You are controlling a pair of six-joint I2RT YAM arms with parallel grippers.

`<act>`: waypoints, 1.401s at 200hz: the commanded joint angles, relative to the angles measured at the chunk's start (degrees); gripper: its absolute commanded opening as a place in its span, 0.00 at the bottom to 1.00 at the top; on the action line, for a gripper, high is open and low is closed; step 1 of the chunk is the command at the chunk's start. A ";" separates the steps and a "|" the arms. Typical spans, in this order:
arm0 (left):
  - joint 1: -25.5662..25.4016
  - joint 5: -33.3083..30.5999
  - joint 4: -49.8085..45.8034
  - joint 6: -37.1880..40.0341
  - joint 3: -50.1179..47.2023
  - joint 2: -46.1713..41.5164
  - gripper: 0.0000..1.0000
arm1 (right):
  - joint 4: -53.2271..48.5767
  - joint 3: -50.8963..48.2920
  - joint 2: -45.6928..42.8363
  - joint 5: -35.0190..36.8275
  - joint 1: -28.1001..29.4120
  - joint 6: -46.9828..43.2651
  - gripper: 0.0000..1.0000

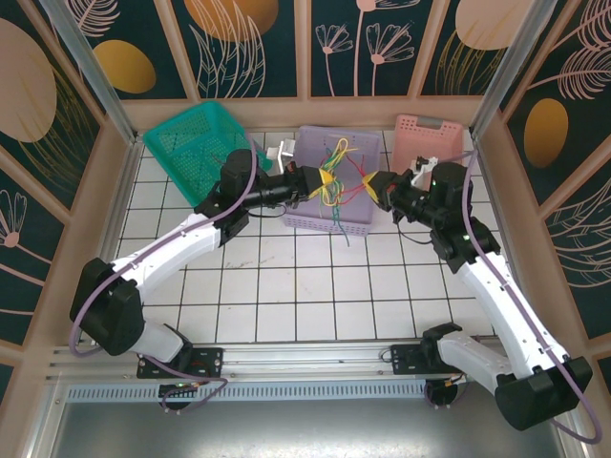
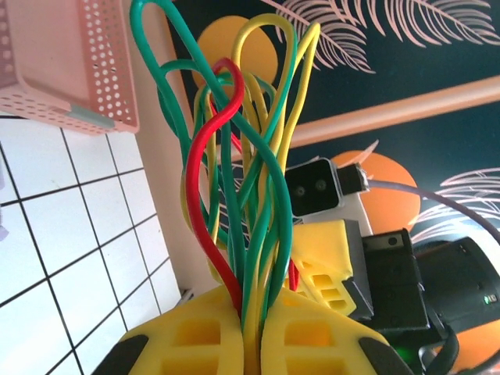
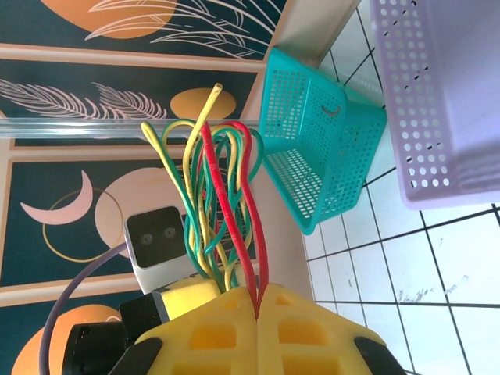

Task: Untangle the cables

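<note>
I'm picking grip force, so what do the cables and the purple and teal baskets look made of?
The cables look like thin wire in smooth, slightly glossy plastic or rubber insulation: they bend into soft loops and catch highlights. The purple basket and teal basket look like moulded matte plastic, judging by their even perforated walls.

A lilac perforated plastic basket (image 1: 307,221) stands on the white tiled tabletop (image 1: 305,296), toward its far side. Left of that basket, and just beside it, a teal perforated plastic basket (image 1: 196,143) sits skewed in the far-left corner. To the right of the lilac basket and slightly farther back is a pink perforated plastic basket (image 1: 430,134). Behind the lilac basket rise dark wall panels (image 1: 258,48) printed with orange discs and pale leaves.
</note>
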 commanded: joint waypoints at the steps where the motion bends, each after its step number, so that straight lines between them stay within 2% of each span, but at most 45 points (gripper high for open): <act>1: 1.86 -10.30 -2.68 -0.27 -0.37 -2.45 0.00 | -2.65 1.00 -1.04 5.95 -1.28 -4.43 0.00; 35: 1.84 -18.62 -14.97 4.74 0.46 -6.20 0.00 | -3.85 1.37 -1.45 7.58 -1.47 -7.66 0.00; 57: 1.83 -20.34 -13.84 3.59 -1.93 -7.96 0.00 | -2.36 0.59 -1.15 6.86 -1.55 -8.88 0.00; 90: 1.64 -15.01 -6.55 1.83 -3.25 -6.65 0.00 | 1.03 -0.83 1.61 2.05 -1.22 -9.44 0.00; 108: 1.49 -12.83 -6.32 3.46 -2.44 -5.91 0.00 | 1.70 -1.32 1.87 2.01 -1.03 -9.42 0.00; 139: 1.56 -14.62 -20.40 12.64 1.72 -4.74 0.00 | -2.17 0.49 2.03 4.67 -1.90 -12.38 0.00; 156: 1.48 -14.75 -21.71 15.19 0.71 -5.36 0.00 | -4.26 1.60 2.72 5.24 -2.09 -14.16 0.00; 189: 0.86 -2.72 -14.50 17.01 0.23 -3.05 0.00 | -4.39 -0.68 4.23 2.52 -2.00 -13.07 0.00; 203: 0.63 -0.68 -17.05 20.93 2.10 -2.37 0.00 | -4.94 -2.64 3.57 2.68 -2.04 -12.21 0.05; 228: 0.68 -1.68 -21.18 25.20 4.16 -2.25 0.00 | -6.26 -6.18 2.23 3.04 -2.45 -10.48 0.07; 258: 0.68 1.42 -18.29 23.76 3.78 -1.65 0.00 | -2.50 -10.28 0.48 1.65 -2.78 -7.08 0.18; 280: 0.63 4.06 -17.11 23.57 3.66 -1.15 0.00 | -2.02 -10.43 0.55 1.76 -2.85 -6.95 0.18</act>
